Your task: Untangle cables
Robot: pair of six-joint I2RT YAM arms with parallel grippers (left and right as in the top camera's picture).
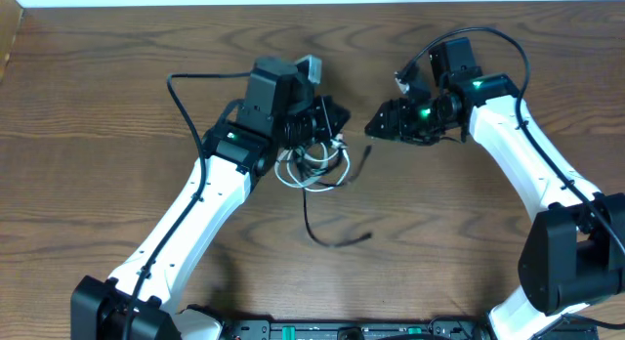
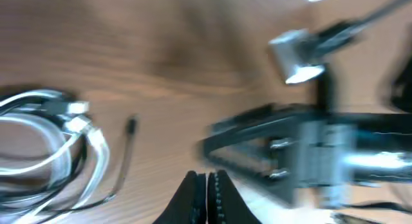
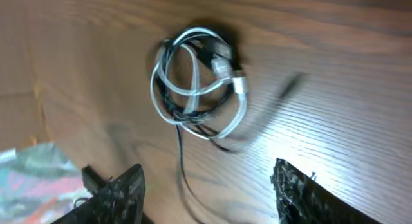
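Note:
A tangle of white and black cables [image 1: 314, 164] lies in loops on the wooden table, with a black strand trailing toward the front [image 1: 332, 237]. My left gripper [image 1: 337, 115] is shut and empty high above the bundle's far edge; in the left wrist view its tips [image 2: 206, 179] are pressed together, with the cable loops [image 2: 51, 147] at the left. My right gripper [image 1: 376, 125] is open to the right of the bundle; in the right wrist view its fingers [image 3: 206, 185] are spread wide, with the coiled cables [image 3: 199, 82] ahead.
The right arm's gripper body [image 2: 309, 147] shows blurred in the left wrist view. The table's far edge [image 1: 312, 2] meets a white wall. A black supply cable [image 1: 186, 96] loops off my left arm.

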